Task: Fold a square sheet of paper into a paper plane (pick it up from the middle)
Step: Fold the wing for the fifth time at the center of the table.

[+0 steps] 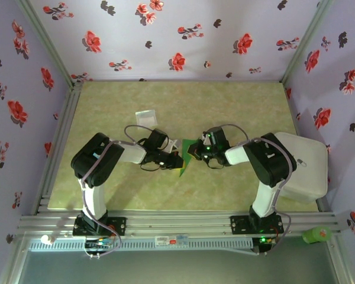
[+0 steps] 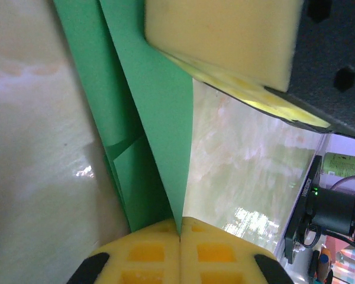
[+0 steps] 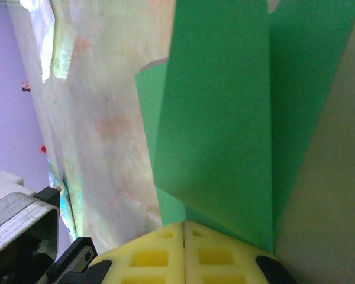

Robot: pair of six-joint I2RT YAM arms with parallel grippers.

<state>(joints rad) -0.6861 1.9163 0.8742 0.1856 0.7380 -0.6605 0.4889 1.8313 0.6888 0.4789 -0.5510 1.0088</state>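
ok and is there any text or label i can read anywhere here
Nothing is legible.
rail sticker: white and red, print too small to read.
black arm base: white vertical lettering beside it, too blurred to read.
green paper: plain, no marks.

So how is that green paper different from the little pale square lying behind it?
The green paper is bright green; the pale square is whitish. The paper is folded and creased; the square lies flat. The paper is pinched by the left gripper and right gripper; the square sits alone on the table, untouched. Both look thin.
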